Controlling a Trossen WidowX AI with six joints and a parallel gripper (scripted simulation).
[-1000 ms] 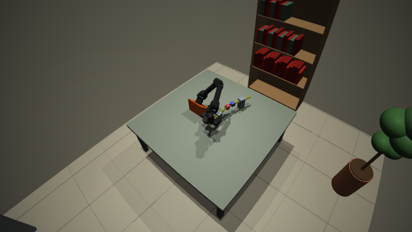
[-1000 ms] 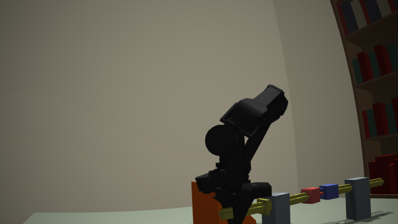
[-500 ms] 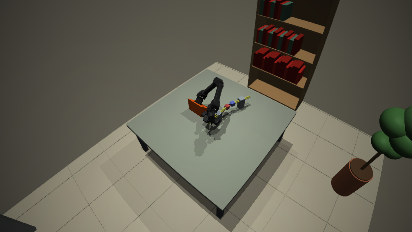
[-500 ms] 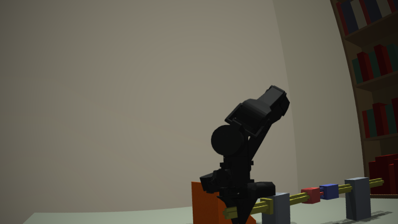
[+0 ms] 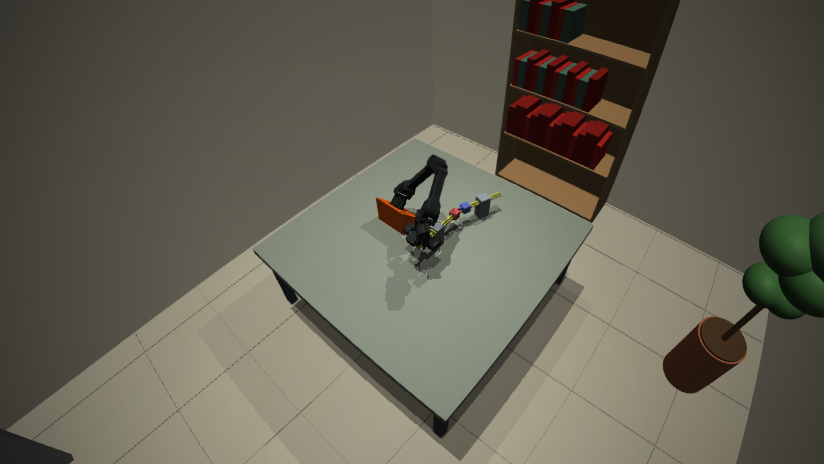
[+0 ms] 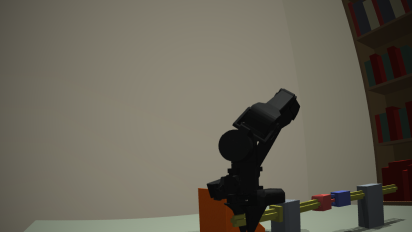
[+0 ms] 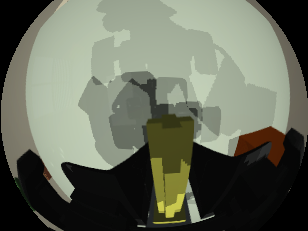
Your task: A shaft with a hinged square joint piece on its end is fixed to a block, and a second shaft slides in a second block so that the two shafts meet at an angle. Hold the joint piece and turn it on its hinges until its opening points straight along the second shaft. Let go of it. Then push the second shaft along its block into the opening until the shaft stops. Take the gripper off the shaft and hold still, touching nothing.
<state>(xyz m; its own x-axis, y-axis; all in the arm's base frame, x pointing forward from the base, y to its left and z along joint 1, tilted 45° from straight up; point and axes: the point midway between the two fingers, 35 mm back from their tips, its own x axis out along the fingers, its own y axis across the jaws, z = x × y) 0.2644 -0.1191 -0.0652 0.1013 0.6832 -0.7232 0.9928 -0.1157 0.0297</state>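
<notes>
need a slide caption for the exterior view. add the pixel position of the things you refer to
end effector (image 5: 424,242) (image 6: 250,223) (image 7: 167,143) astride the near yellow shaft (image 5: 448,220) (image 6: 266,216) (image 7: 171,179), red piece (image 5: 454,213) (image 6: 321,202) and blue piece (image 5: 465,207) (image 6: 341,198) between near gray block (image 5: 439,233) (image 6: 291,214) and far gray block (image 5: 483,207) (image 6: 370,206)
</notes>
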